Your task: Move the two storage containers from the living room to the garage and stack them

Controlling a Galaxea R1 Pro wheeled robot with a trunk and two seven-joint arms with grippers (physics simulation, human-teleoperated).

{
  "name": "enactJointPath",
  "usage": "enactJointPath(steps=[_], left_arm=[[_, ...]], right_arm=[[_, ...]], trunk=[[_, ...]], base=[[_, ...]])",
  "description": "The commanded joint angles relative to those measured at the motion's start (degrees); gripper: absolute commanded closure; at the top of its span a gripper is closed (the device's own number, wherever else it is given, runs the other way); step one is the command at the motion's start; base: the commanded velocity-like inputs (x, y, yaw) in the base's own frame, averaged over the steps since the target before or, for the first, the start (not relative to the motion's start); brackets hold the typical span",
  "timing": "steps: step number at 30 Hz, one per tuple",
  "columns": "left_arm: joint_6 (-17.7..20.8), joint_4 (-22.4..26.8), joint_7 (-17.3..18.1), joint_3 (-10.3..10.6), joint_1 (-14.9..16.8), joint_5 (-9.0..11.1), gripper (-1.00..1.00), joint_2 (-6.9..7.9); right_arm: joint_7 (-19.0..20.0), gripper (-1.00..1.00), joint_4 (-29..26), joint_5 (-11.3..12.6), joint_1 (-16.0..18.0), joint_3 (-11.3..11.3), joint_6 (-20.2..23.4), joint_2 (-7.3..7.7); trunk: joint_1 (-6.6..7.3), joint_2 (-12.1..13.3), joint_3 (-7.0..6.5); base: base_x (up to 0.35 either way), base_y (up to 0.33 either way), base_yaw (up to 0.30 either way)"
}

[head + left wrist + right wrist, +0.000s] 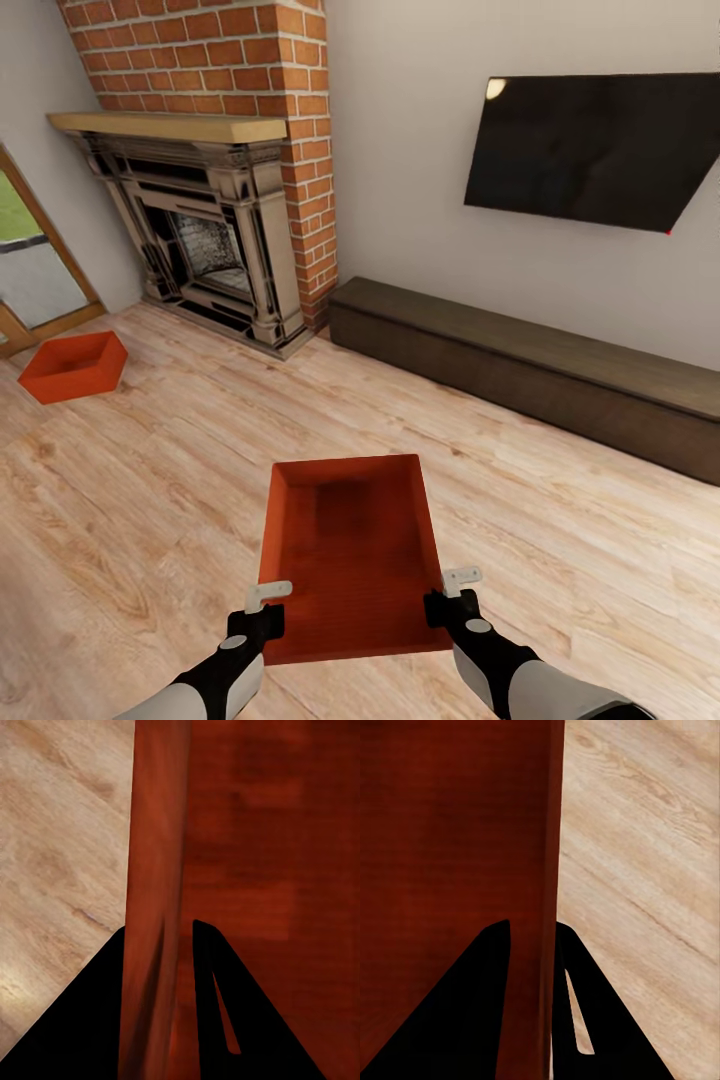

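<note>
Left end effector (262,606) and right end effector (452,596) clamped on near container (350,540) walls, fingertips partly hidden.

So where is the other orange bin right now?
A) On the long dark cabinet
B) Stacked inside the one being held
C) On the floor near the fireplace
C: the second container sits on the wood floor left of the fireplace.
</note>
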State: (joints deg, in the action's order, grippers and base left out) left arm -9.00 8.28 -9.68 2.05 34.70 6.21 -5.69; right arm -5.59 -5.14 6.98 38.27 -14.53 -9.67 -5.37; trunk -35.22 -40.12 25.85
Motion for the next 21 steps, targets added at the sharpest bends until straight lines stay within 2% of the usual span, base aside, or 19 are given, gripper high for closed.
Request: enactJointPath(steps=[1, 21], left_arm=[[-0.31, -0.17, -1.95, -2.15, 0.01, 0.81, 1.0, 0.03], [-0.23, -0.1, -1.5, -2.24, 0.01, 0.91, 1.0, 0.15]], right_arm=[[-0.24, 1.0, -4.6, 0.22, 0.05, 3.36, -0.18, -0.16], [-0.21, 1.0, -4.58, 0.14, 0.05, 3.36, -0.26, -0.17]], trunk=[[-0.01, -0.05, -0.04], [-0.01, -0.05, -1.91]], base=[[0.0, 0.0, 0.0], [0.0, 0.0, 0.0]])
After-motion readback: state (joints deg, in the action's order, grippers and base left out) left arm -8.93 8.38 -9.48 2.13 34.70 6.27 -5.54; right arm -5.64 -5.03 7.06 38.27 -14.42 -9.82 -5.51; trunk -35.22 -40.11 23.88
